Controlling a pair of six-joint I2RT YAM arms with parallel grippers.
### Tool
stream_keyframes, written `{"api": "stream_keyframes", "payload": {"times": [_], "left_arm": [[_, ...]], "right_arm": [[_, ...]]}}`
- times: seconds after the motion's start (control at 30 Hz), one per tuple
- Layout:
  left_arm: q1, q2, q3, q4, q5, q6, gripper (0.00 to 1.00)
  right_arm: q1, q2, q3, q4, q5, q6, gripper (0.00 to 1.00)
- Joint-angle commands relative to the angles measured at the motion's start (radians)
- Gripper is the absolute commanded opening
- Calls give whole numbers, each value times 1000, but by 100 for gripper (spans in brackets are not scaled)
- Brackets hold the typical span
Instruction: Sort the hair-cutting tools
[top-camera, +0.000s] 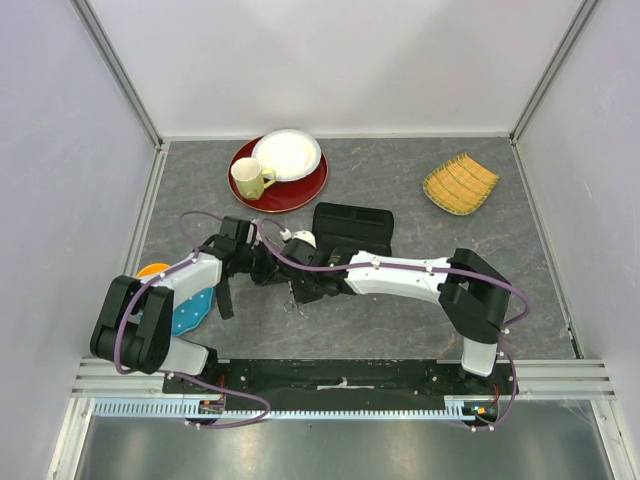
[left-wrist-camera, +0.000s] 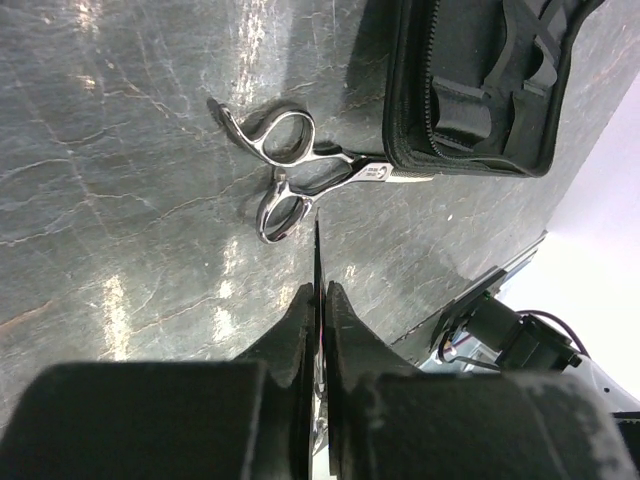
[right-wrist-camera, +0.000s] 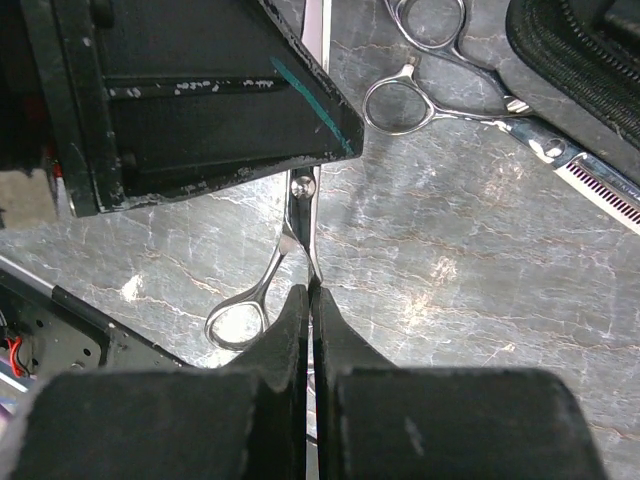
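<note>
A silver pair of scissors (right-wrist-camera: 296, 235) hangs over the dark marble table between my two grippers. My right gripper (right-wrist-camera: 312, 290) is shut on its handle end, and one ring (right-wrist-camera: 236, 322) sticks out to the left. My left gripper (left-wrist-camera: 318, 290) is shut on its thin blade (left-wrist-camera: 317, 250), which shows edge-on past the fingertips. A second pair of silver scissors (left-wrist-camera: 288, 172), with toothed blades (right-wrist-camera: 600, 195), lies flat on the table, tips against the black case (left-wrist-camera: 480, 90). In the top view both grippers meet left of centre, in front of that case (top-camera: 353, 228).
A red plate (top-camera: 300, 195) carrying a white plate (top-camera: 288, 153) and a cream mug (top-camera: 250, 178) stands at the back. At the back right lies a yellow woven tray (top-camera: 460, 184). A blue dish (top-camera: 190, 308) and an orange item (top-camera: 152, 270) sit under the left arm.
</note>
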Motion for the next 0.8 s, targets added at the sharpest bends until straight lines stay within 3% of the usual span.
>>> {"api": "stream_keyframes", "payload": {"times": [0.0,0.1,0.17,0.2,0.3,0.33,0.5,0.77], "left_arm": [[-8,3,12,41,-6,-7,2],[-9,-22,52,0,11,9,2],[-9,-65,67,-26,0,19,2],[-9,-78,89,-40,-11,22,2],[-9,-118,144,-97,-38,31,2],[-9,-126,159,-115,-45,28,2],[-9,-120,357,-217,-83,10,2],[-11,-42,701,-197,-75,-171,2]], "right_arm": [[3,-59,-14,72,-7,16,0],[1,-83,-17,66,11,25,4],[0,-129,-31,61,36,40,19],[-5,-149,-36,61,47,57,39],[-16,-238,-59,55,62,72,64],[-20,-287,-65,53,71,75,68],[-105,-443,-129,49,78,103,79],[-247,-654,-128,55,78,66,83]]}}
